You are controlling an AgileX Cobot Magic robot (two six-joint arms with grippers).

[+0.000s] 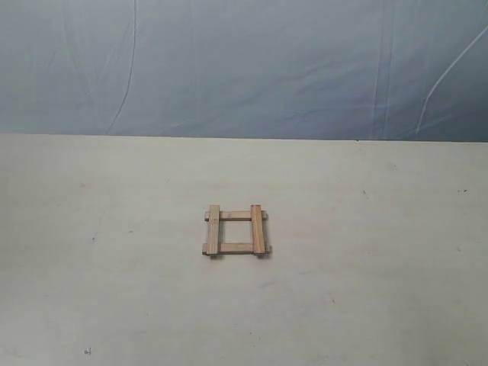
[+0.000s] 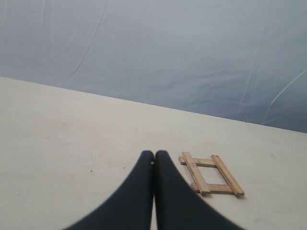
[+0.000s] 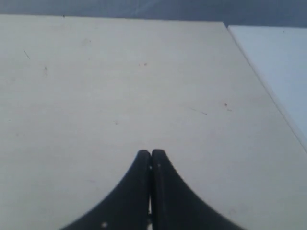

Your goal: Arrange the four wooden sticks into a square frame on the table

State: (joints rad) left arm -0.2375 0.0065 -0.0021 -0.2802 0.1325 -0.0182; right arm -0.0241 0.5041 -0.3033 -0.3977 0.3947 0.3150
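Exterior view: blue-grey backdrop (image 1: 244, 69) behind, pale table (image 1: 114, 290) in front, no arm in shot. The four wooden sticks (image 1: 257, 229) lay near the middle of the table as a closed square. Two sticks ran away from the camera and rested across the ends of the two crosswise ones, with short ends overhanging at the corners.

Left wrist view: left gripper (image 2: 154, 160) had its fingers pressed together and held nothing. The sticks (image 2: 195, 173) lay well beyond and below its tips, not touching them.

Right wrist view: right gripper (image 3: 151, 158) likewise had its fingers together and was empty, over bare table with no stick in sight.

Judgement: the frame looked finished, so what remained was to keep clear of it. The upper pair only rested on the lower pair, so a brush would likely skew a corner. The left arm should stay raised and clear of the square.
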